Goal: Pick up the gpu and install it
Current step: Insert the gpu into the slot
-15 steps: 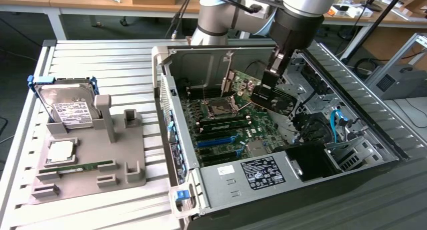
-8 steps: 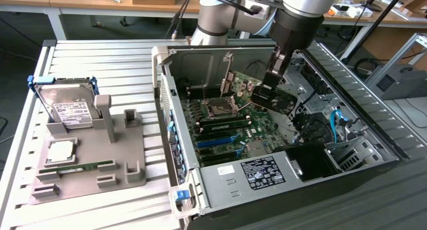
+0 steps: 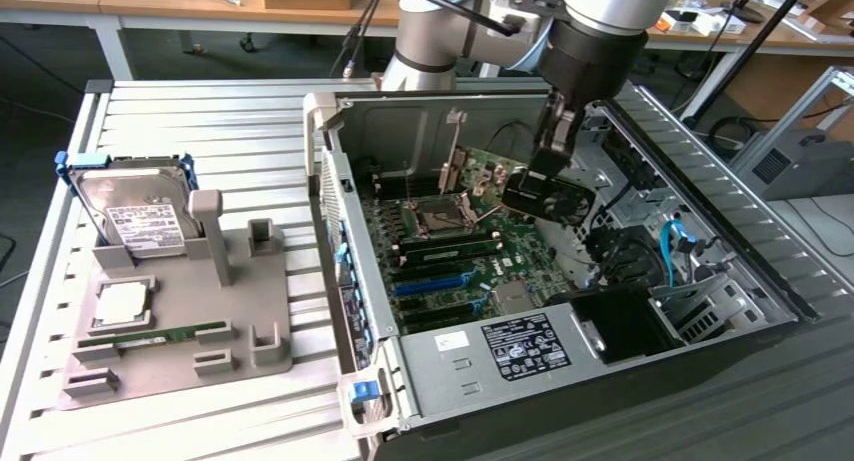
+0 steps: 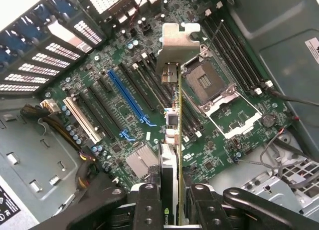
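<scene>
So the surface (image 3: 200,121) is a white slatted bench, with wooden desks (image 3: 174,1) along the back of the room and some metal framing (image 3: 807,111) off at the exterior view's right.

Near the surface's edge on the exterior view's left sits a grey tray (image 3: 187,291). A hard drive (image 3: 134,216) stands upright in a slot at its far end. A square chip (image 3: 120,301) lies flat closer in, and a green memory stick (image 3: 167,336) lies just beside that.

Further right, the open PC case (image 3: 441,366) takes up the middle of the surface. The motherboard (image 3: 454,251) lies flat in the bottom of it, and there are blue cables (image 3: 674,241) on the side toward the exterior view's right.

The gripper (image 3: 545,171) reaches down into the case and is clamped on the gpu (image 3: 547,196). The card hangs over the far part of the board and looks to be up off it.

In the wrist view the gripper (image 4: 173,200) has one finger pressed on each face of the gpu (image 4: 174,140), which shows edge-on. Its silver bracket (image 4: 178,40) is at the end away from the gripper. The card is turned at an angle to the black slots between the long blue slot (image 4: 130,98) and the CPU socket (image 4: 204,80).
</scene>
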Motion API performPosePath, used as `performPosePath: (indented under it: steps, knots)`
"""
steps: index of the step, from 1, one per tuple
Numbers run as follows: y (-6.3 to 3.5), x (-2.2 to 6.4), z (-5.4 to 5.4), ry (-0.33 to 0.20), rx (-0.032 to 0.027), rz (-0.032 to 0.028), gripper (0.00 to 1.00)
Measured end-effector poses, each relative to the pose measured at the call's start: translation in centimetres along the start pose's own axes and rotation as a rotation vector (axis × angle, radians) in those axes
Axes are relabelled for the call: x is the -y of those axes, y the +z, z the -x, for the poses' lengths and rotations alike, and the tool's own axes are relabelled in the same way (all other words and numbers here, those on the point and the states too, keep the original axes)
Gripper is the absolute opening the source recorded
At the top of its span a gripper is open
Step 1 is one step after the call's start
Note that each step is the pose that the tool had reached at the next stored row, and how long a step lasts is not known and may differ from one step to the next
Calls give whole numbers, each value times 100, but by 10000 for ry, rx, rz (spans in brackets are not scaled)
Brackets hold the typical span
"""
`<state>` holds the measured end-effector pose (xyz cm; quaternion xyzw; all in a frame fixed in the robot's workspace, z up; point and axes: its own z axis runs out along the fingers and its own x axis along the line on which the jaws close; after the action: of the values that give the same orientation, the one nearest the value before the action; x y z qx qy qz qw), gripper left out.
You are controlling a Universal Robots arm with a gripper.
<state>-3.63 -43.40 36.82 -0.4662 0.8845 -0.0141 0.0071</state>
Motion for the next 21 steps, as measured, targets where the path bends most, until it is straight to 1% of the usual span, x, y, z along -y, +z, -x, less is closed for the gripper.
performPosePath:
  steps: [5,21]
  knots:
    - [2,0,0,-461,15,0,27]
    - [8,0,0,-1653,52,-1,27]
